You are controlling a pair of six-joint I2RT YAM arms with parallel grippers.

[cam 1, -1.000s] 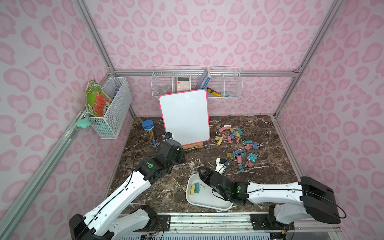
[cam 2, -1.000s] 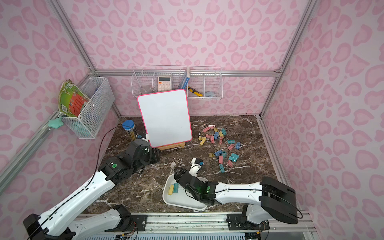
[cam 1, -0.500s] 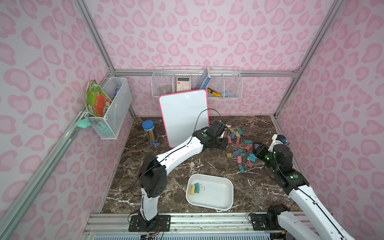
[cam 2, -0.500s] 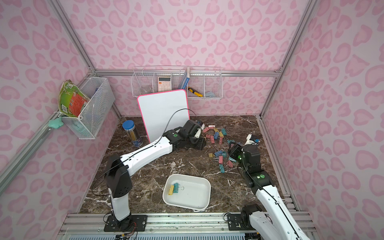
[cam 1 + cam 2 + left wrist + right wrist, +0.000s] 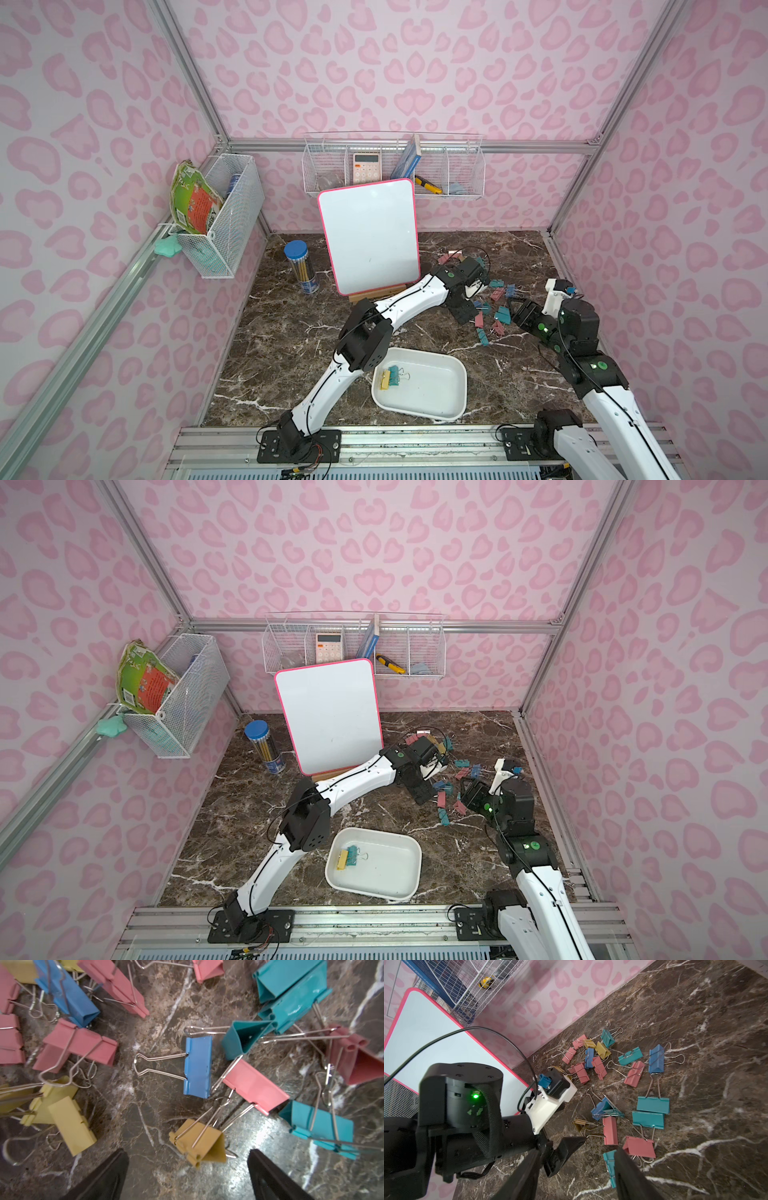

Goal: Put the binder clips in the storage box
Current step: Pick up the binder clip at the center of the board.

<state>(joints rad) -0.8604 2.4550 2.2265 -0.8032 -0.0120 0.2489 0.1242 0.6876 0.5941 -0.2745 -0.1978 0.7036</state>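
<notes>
Most pastel wire-handled binder clips [image 5: 494,307] lie on marble, apart from the shallow white plastic storage box [image 5: 432,395]. Left gripper [image 5: 187,1151], jaws apart, straddles a mustard clip [image 5: 199,1140]: grasp step. Next: lower, close. Right gripper [image 5: 517,309]: jaws apart, empty.

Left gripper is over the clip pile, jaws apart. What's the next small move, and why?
Probably lower the left gripper straight down and close on the mustard clip: its body sits right between the open jaws. The box holds only two clips so far.

Loose binder clips [image 5: 503,315] behind white storage box [image 5: 432,392]
</notes>
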